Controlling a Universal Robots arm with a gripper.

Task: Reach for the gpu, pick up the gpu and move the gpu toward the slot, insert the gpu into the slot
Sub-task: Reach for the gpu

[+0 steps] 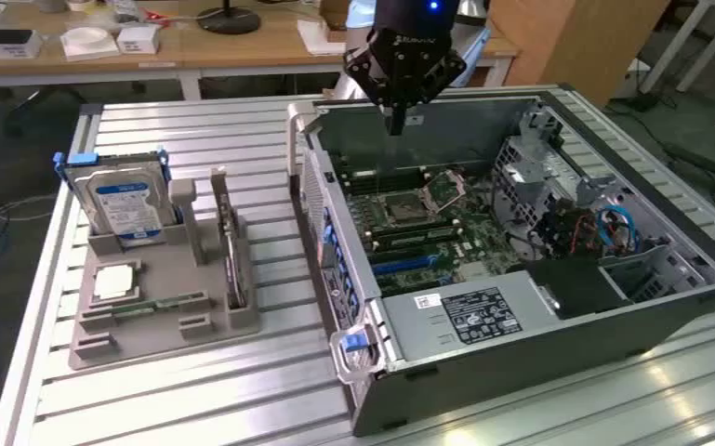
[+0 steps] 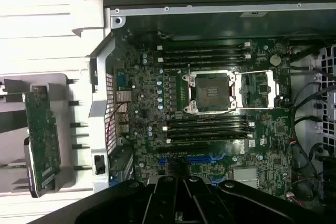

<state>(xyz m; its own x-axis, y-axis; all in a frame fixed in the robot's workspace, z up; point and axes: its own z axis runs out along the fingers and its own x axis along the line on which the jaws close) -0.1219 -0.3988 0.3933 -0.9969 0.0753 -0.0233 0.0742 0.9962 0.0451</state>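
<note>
The gpu (image 1: 228,243), a thin dark card seen edgewise, stands upright in a grey holder (image 1: 165,321) on the exterior view's left, beside the open computer case. In the wrist view the gpu (image 2: 42,140) shows its green face outside the case wall. My gripper (image 1: 394,124) hangs over the far part of the case, well away from the card, shut with nothing between its fingers. The gripper (image 2: 178,208) looks down on the green motherboard (image 2: 273,129). The slot (image 1: 409,265) is a blue connector below the memory banks, and the slot (image 2: 189,158) lies near my fingers.
A blue-labelled hard drive (image 1: 124,203) stands in the holder's far end, with a CPU chip (image 1: 115,279) and a memory stick (image 1: 159,305) lying flat. The case wall (image 1: 320,214) rises between holder and motherboard. The silver CPU socket (image 2: 212,92) is open. Cables (image 1: 612,228) fill the case's right.
</note>
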